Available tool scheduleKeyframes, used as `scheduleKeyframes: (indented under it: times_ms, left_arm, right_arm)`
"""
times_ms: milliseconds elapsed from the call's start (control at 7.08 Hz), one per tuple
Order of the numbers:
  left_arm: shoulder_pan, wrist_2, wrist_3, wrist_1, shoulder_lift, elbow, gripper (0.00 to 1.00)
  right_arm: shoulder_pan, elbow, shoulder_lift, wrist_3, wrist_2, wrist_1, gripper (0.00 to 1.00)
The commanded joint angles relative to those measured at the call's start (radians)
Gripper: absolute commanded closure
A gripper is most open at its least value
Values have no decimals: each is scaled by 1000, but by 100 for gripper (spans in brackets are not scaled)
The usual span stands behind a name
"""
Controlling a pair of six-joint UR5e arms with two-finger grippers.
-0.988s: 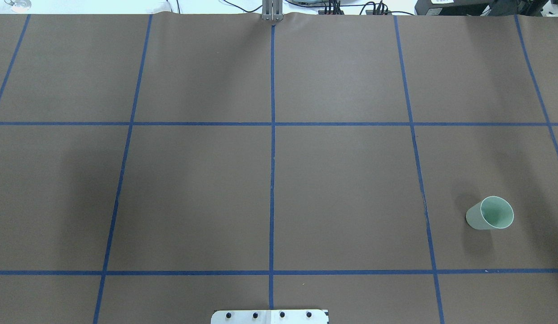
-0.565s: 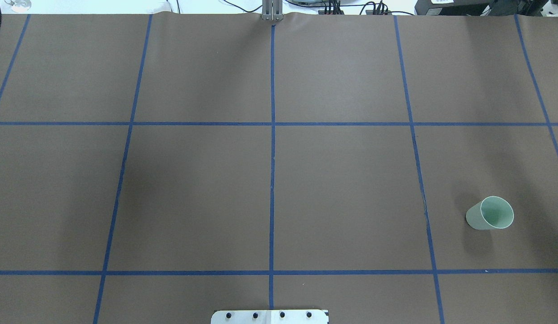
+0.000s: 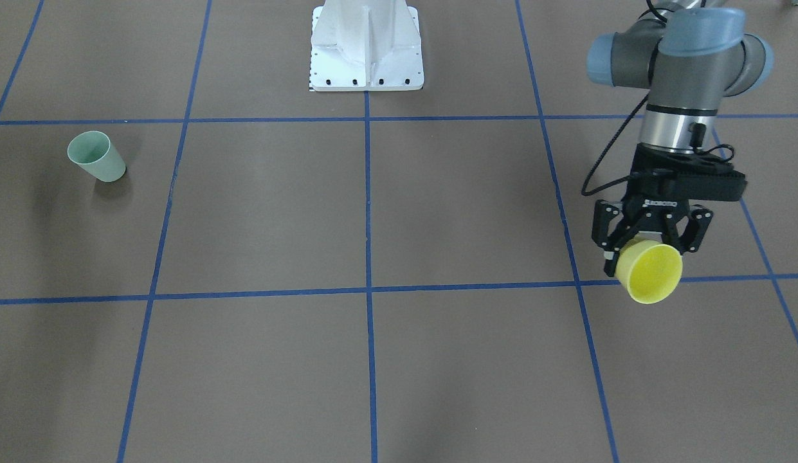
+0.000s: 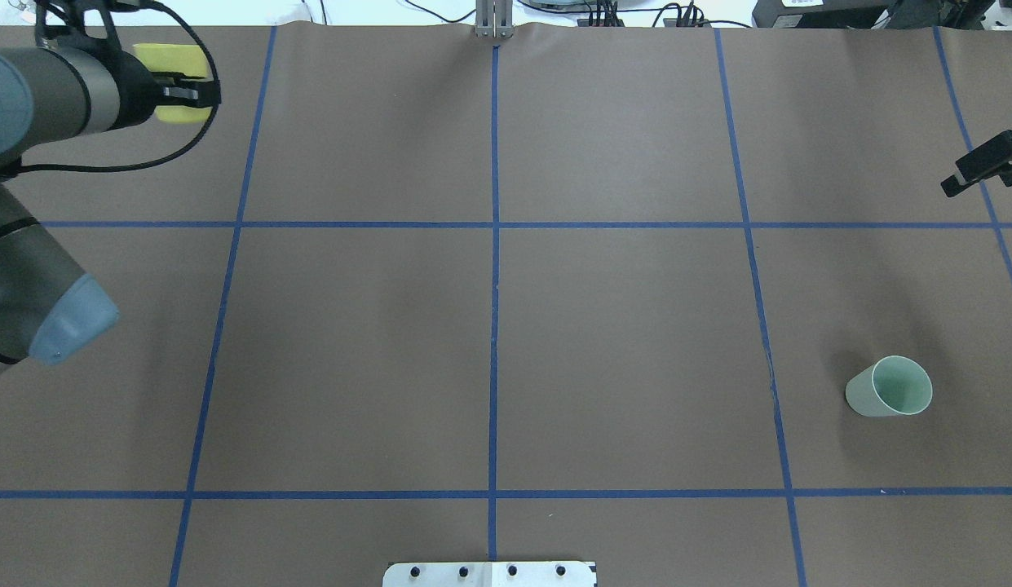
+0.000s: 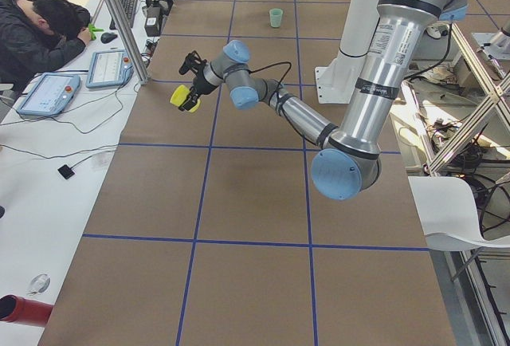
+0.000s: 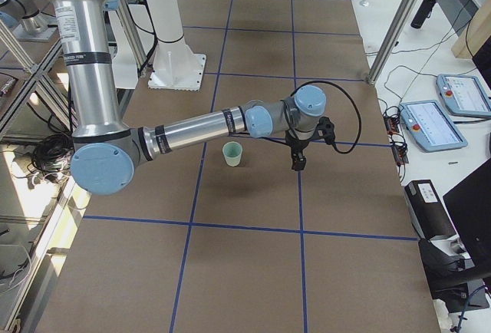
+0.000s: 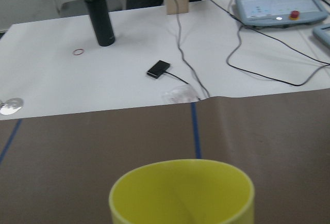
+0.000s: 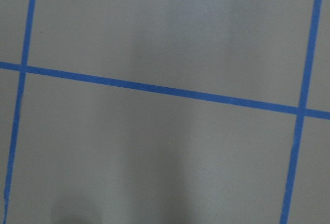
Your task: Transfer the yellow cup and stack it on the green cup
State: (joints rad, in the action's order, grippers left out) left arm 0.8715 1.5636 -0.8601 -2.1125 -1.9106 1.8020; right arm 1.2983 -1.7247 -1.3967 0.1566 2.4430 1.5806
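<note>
My left gripper [image 3: 649, 252] is shut on the yellow cup [image 3: 652, 273] and holds it in the air, tipped on its side, over the far left of the table. The overhead view shows the gripper [image 4: 187, 88] and cup [image 4: 173, 57] near the table's far edge. The cup's rim fills the bottom of the left wrist view [image 7: 180, 193]. The green cup [image 4: 889, 390] stands upright and alone at the near right, also seen from the front [image 3: 96, 156]. My right gripper [image 4: 980, 167] just shows at the right edge, away from the green cup. It is open.
The brown table cover carries a blue tape grid [image 4: 494, 326]. The white robot base plate [image 3: 366, 45] sits at the near middle edge. Beyond the far edge is a white desk with a dark bottle [image 7: 100, 12], cables and control tablets [image 7: 281, 7]. A person [image 5: 40, 27] leans there.
The left arm has come into the overhead view at the far left, with the yellow cup in its gripper. The right gripper has appeared at the right edge. The green cup has not moved.
</note>
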Motion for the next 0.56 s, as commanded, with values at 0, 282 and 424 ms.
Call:
scheduleKeyframes:
  times_ms: [0,282,424]
  left_arm:
    - [-115,6,7,-96,-19,22,100]
    - [-160,132,77,-239,-22,5,100]
    - [-175,206,94,-345,-22,-13,100]
  right_arm:
    - [-107,-1,77,106,30,-8,0]
    - [-248,-10,169,330,19,-69,0]
    - [-310,-6,221,459,-22,-97,0]
